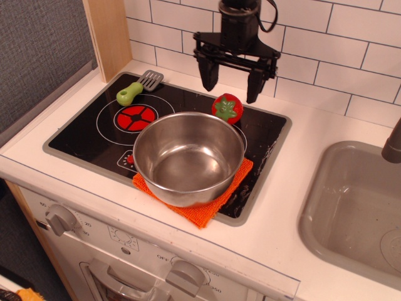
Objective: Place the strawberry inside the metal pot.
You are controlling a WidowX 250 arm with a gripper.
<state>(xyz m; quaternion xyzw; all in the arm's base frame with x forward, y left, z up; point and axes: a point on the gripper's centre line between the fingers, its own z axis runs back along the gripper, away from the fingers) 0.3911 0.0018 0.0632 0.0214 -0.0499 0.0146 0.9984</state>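
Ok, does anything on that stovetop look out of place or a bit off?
Mainly the orange cloth: it sits flat under the metal pot and overhangs the cooktop's front edge. The strawberry lies on the glass behind the pot, not in it. Nothing looks spilled or broken.

The robot's black hand (230, 80) is matte, built from a flat crossbar with two straight, narrow fingers (208, 75) of dark metal or plastic. Above it sits a black cylindrical wrist (239, 25), and a thin black cable (270, 14) loops beside that cylinder.
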